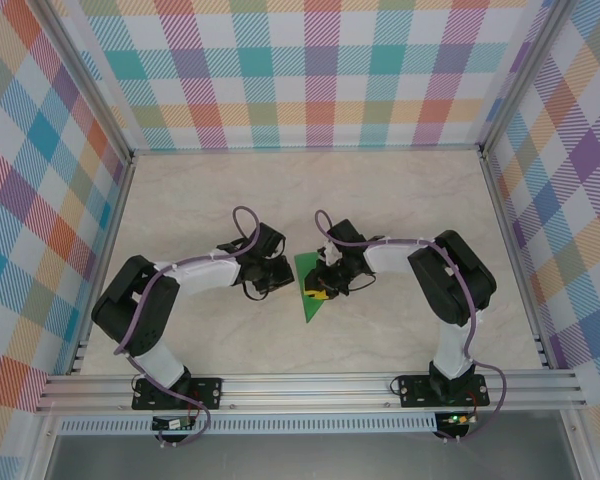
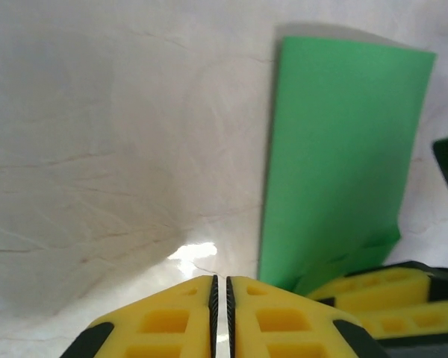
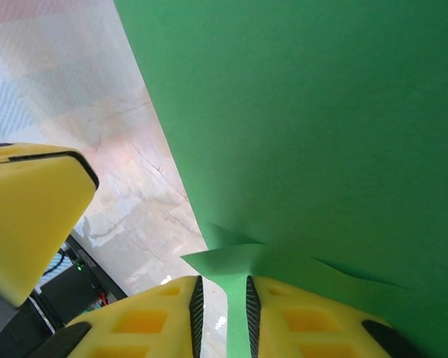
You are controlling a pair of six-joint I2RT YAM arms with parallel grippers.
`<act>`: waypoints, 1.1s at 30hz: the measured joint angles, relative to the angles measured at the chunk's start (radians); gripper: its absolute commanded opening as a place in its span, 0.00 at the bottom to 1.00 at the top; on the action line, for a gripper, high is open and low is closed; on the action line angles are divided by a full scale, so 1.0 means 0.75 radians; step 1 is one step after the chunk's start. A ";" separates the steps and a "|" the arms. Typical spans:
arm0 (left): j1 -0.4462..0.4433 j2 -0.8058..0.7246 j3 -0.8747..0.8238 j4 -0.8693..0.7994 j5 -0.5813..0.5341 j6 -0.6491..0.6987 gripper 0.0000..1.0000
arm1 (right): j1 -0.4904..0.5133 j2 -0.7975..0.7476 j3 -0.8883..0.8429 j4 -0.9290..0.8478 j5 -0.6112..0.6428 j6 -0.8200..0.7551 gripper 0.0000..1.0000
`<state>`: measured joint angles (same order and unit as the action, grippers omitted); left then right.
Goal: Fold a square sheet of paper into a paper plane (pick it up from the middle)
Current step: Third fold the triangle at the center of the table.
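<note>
Halfway through folding, judging by the narrowed, creased shape: closing on a small flap at the near edge of the green paper (image 3: 321, 112) with the partly open fingers of the right gripper (image 3: 222, 306), with the sheet sitting mid-table (image 1: 400, 200) between the arms. Holding the left gripper (image 2: 220, 313) shut on nothing, just beside the paper's left edge. Next, probably needing that flap drawn over gently while pressing down the crease.
</note>
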<state>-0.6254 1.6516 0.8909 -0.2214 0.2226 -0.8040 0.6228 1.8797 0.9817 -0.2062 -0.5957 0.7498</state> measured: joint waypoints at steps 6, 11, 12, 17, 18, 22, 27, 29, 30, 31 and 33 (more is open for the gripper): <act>-0.038 -0.005 -0.006 0.070 0.064 0.000 0.01 | 0.002 0.006 -0.001 -0.017 0.032 -0.011 0.01; -0.085 -0.004 -0.011 0.107 0.077 -0.004 0.00 | 0.002 0.006 -0.001 -0.017 0.035 -0.012 0.00; -0.091 -0.003 -0.013 0.116 0.082 -0.005 0.00 | 0.002 0.006 -0.001 -0.017 0.035 -0.012 0.00; -0.095 0.030 -0.013 0.130 0.091 -0.011 0.00 | 0.002 0.006 -0.001 -0.017 0.035 -0.011 0.00; -0.097 0.037 -0.013 0.129 0.091 -0.012 0.00 | 0.002 0.006 -0.001 -0.017 0.036 -0.011 0.00; -0.099 0.051 -0.013 0.127 0.091 -0.015 0.00 | 0.002 0.006 -0.001 -0.017 0.036 -0.010 0.00; -0.100 0.057 -0.014 0.129 0.091 -0.015 0.00 | 0.002 0.006 -0.001 -0.017 0.036 -0.010 0.00; -0.100 0.063 -0.014 0.130 0.092 -0.015 0.00 | 0.002 0.006 -0.001 -0.017 0.035 -0.010 0.00; -0.100 0.069 -0.014 0.132 0.092 -0.015 0.00 | 0.002 0.006 -0.001 -0.017 0.036 -0.010 0.00; -0.100 0.077 -0.014 0.134 0.092 -0.015 0.00 | 0.002 0.006 -0.001 -0.017 0.036 -0.010 0.00; -0.100 0.093 -0.014 0.134 0.093 -0.015 0.00 | 0.002 0.006 -0.001 -0.017 0.036 -0.010 0.00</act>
<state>-0.7002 1.7210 0.8803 -0.1207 0.2920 -0.8150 0.6239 1.8843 0.9810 -0.2192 -0.5690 0.7425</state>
